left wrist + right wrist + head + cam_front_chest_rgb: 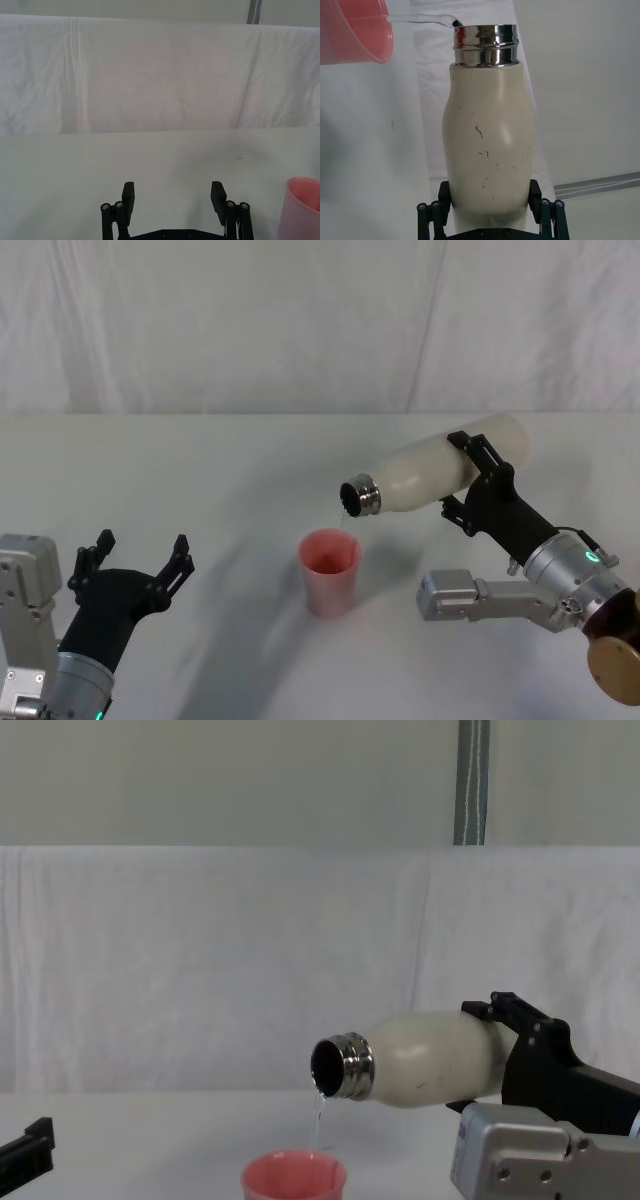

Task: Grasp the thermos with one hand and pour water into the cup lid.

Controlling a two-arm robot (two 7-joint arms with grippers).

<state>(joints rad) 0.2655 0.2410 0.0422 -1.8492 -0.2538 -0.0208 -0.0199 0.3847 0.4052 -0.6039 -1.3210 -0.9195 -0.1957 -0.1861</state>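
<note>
A white cloth hangs as a backdrop (200, 970) behind a white table (220, 470), with a grey metal pole (472, 782) rising above the cloth at the right of the chest view.

The thermos (440, 472) is the largest thing at work. It is held in the air at the right of the table, tipped well past level so its steel neck points down and toward the robot's left, its open mouth above and just to the right of the cup. The right gripper (478, 485) is clamped round the lower part of the cream body, one black finger on each side; the right wrist view shows both fingers (445, 197) pressed against the bottle's sides near its base.

The left gripper (140, 558) hangs low at the left, well apart from the cup, its two fingers spread wide with nothing between them.

The cup lid stands upright on the table near the middle, below the thermos mouth and not touching it.

A thin stream of water (318, 1122) falls from the lip of the neck down into the pink cup; in the right wrist view it arcs from the steel rim toward the cup's edge
</note>
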